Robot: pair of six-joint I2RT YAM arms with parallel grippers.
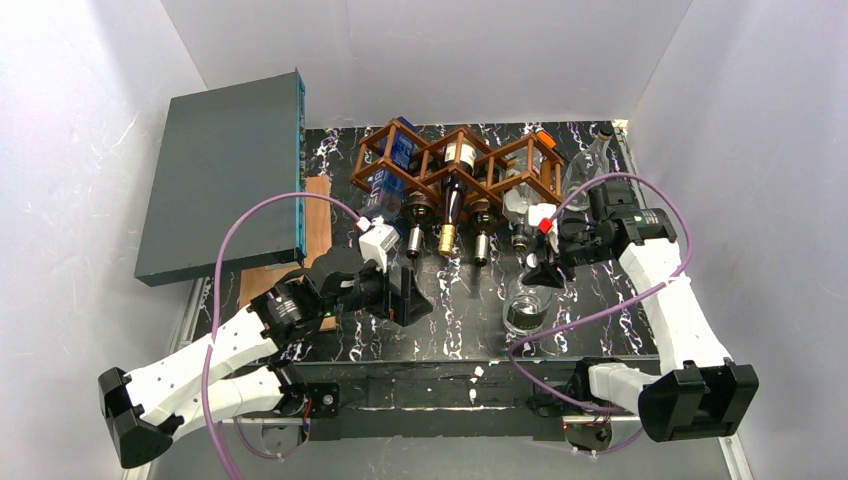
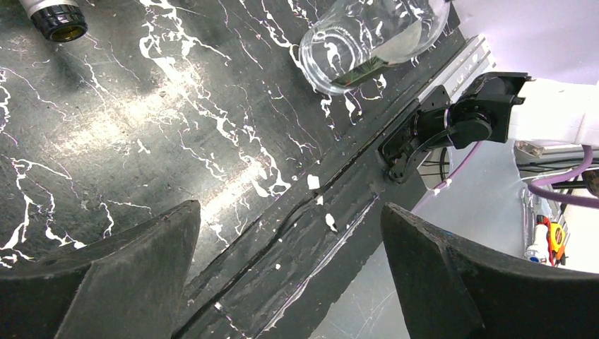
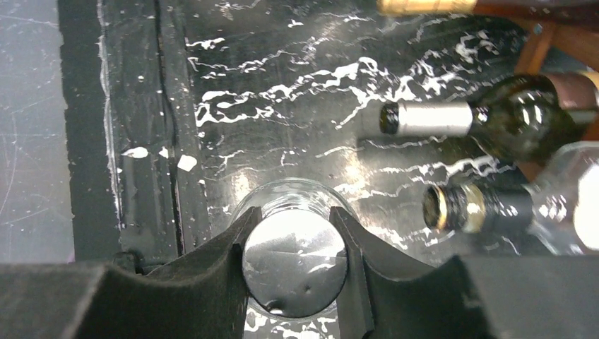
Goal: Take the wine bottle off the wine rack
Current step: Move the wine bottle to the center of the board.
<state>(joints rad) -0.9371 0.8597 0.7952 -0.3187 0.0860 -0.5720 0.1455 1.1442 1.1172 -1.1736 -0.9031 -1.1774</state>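
Observation:
The brown wooden wine rack [image 1: 500,160] stands at the back of the marbled table and holds several bottles lying with their necks toward me. A clear glass bottle [image 1: 524,306] with a silver cap [image 3: 295,272] stands upright on the table in front of the rack. My right gripper [image 1: 545,268] is shut on its capped neck, with the fingers [image 3: 229,268] on either side of the cap. The same bottle shows in the left wrist view [image 2: 374,35]. My left gripper [image 1: 415,300] is open and empty, well above the table.
A grey flat box [image 1: 225,175] leans at the back left over a wooden board [image 1: 305,245]. Rack bottle necks jut forward: a gold-foiled one [image 1: 449,237], and a green one with a silver capsule [image 3: 494,116]. Another clear bottle [image 1: 588,160] stands right of the rack.

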